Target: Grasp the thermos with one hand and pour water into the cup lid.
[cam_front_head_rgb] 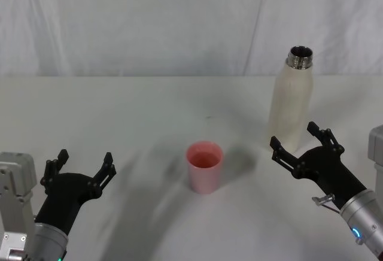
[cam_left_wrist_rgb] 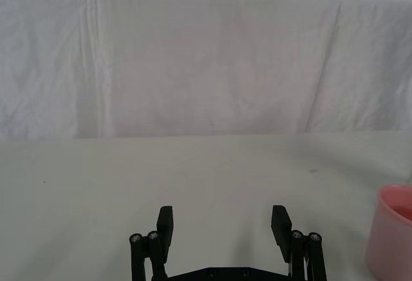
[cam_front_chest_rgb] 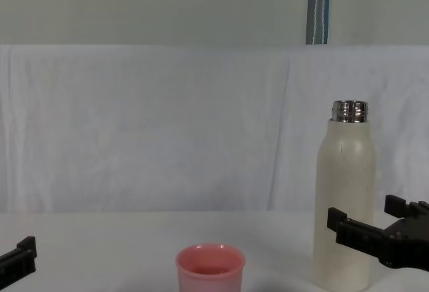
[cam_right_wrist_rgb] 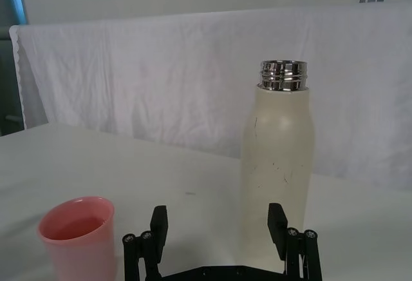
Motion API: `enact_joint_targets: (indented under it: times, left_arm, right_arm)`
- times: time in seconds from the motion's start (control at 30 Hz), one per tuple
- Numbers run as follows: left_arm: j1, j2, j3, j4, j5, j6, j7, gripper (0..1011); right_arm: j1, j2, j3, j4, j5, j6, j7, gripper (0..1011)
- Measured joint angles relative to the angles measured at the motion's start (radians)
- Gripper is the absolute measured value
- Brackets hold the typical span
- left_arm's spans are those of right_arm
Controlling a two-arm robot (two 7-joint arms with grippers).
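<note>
The thermos (cam_front_head_rgb: pixel 291 106) stands uncapped right of the cup lid (cam_front_head_rgb: pixel 204 166); the right gripper (cam_front_head_rgb: pixel 297 140), jaws apart, is still near it. An off-centre grip could topple the tall bottle.

The right gripper (cam_front_head_rgb: pixel 297 141) hangs spread, just short of the upright thermos (cam_front_head_rgb: pixel 291 105) — nothing between them. The cup lid (cam_front_head_rgb: pixel 204 166) stands apart on the tabletop (cam_front_head_rgb: pixel 119 111), leaving bare room between it and the spread left gripper (cam_front_head_rgb: pixel 84 164).
</note>
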Motion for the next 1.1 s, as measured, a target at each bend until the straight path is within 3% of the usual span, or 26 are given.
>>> enact_joint_targets:
  times: [1.1]
  left_arm:
    - [0.000, 0.000, 0.000, 0.000, 0.000, 0.000, 0.000, 1001]
  right_arm:
    - [0.000, 0.000, 0.001, 0.000, -0.002, -0.002, -0.001, 1001]
